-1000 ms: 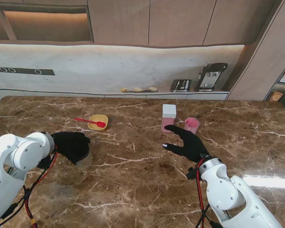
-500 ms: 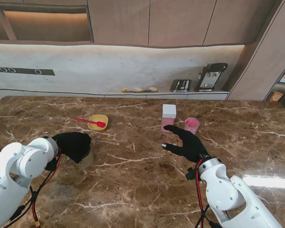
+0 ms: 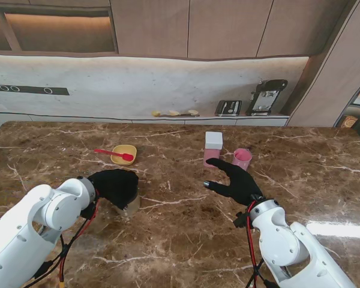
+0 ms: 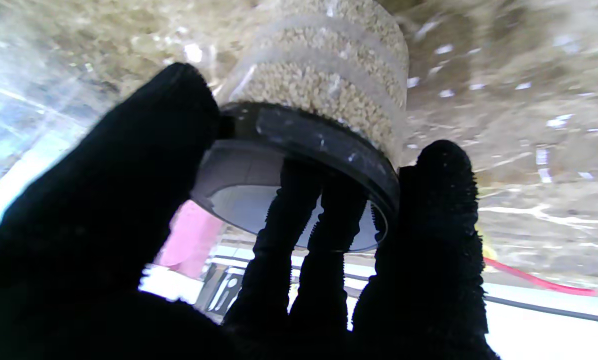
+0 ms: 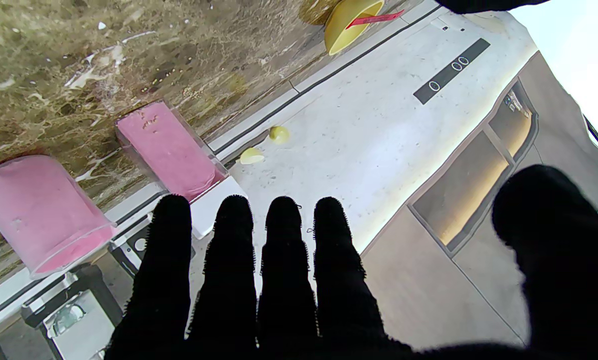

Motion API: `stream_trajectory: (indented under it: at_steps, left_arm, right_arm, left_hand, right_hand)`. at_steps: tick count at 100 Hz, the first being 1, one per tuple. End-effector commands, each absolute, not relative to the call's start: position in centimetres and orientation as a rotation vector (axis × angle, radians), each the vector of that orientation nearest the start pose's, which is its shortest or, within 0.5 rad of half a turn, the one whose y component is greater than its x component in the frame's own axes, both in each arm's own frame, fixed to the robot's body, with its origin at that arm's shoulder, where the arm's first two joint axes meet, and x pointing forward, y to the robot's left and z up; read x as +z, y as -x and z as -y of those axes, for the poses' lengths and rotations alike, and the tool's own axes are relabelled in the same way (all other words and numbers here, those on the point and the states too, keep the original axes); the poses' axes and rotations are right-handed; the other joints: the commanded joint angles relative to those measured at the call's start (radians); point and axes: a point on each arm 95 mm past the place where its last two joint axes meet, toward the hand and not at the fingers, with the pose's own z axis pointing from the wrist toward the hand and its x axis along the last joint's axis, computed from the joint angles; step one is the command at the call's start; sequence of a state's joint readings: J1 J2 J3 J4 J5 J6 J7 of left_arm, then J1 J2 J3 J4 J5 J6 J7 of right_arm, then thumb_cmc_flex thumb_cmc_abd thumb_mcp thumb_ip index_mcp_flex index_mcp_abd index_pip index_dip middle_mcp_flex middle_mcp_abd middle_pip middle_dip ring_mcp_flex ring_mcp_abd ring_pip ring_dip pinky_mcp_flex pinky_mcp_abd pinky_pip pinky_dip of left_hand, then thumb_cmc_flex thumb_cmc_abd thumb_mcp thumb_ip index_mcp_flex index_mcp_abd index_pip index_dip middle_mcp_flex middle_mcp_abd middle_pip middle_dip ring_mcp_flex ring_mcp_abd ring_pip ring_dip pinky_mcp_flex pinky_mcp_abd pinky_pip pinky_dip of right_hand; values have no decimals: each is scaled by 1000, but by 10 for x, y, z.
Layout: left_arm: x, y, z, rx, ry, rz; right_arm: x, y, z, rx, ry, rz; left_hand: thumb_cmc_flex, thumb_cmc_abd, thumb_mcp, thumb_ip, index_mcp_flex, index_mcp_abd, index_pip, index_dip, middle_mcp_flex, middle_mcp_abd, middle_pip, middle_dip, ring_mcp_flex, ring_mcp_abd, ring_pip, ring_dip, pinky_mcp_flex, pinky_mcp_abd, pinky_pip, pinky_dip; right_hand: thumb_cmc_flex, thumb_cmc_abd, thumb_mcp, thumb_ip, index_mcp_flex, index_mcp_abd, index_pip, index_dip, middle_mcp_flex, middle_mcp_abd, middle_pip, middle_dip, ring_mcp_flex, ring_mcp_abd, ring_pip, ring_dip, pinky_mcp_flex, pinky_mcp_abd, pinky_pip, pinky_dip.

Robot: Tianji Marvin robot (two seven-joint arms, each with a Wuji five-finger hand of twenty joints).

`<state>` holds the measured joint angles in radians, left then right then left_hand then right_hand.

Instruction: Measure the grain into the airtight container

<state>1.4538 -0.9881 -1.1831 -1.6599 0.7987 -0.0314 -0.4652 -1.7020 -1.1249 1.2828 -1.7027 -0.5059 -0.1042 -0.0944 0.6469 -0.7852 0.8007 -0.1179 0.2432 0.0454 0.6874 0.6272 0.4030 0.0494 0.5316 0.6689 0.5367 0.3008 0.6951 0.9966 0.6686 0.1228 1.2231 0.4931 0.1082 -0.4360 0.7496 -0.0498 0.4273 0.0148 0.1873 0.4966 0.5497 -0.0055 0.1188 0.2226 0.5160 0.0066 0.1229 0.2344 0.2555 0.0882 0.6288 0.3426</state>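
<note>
Gripping clear ribbed grain jar [image 4: 324, 75] by black lid: left hand [image 3: 115, 185]. Right hand [image 3: 237, 181] spread, nothing held.

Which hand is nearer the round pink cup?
Right. The right hand lies open just nearer to me than the round pink cup; the left hand grips the clear grain jar far to its left.

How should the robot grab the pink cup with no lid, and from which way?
Best guess: wrap fingers around the pink cup's round side wall, about halfway up. It stands upright with its mouth open, so a top grab would block the opening. The right hand is open just nearer to me than the cup, so come in from that near side. The white-lidded pink container stands close on its left, so that side is tight.
</note>
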Motion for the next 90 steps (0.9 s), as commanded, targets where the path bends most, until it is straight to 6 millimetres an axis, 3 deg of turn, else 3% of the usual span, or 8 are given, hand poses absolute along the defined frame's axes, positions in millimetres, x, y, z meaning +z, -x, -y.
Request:
stream_trajectory:
  at_steps: [1,50,90]
  left_arm:
    - [-311,-411,11,-1358,1432,-1903]
    - [-308,-395,88,-1538,1369,-1974]
    - [-316,-382,120,-1552,1293,-2094]
  right_arm:
    - [-321,-366,-5,-2428,2081,1453]
    - [-321,-366,-3,-2440,2093,1433]
    - [-322,-366,-1,-2448,2098,1414]
  left_hand:
    - [153,162,182,27,144,-52,222,65,78,-11,86,31,57,-55,87,24,19,-51,56,-15]
    - [118,161,169,22,130,-45,195,49,67,-13,72,24,44,-54,80,29,-1,-47,78,-7]
    - [71,158,140,21,97,-34,169,36,30,-18,44,5,0,-62,48,14,-59,-38,60,-9]
  right_hand:
    - [6,8,-21,28,-3,-19,12,-11,6,-6,1,14,13,0,3,24,-5,-5,16,21]
    - [8,6,-22,28,-4,-19,12,-11,6,-6,1,14,15,1,4,24,-5,-4,16,24]
    - [8,6,-23,28,-3,-19,13,-12,5,-7,1,14,15,1,4,24,-5,-4,16,25]
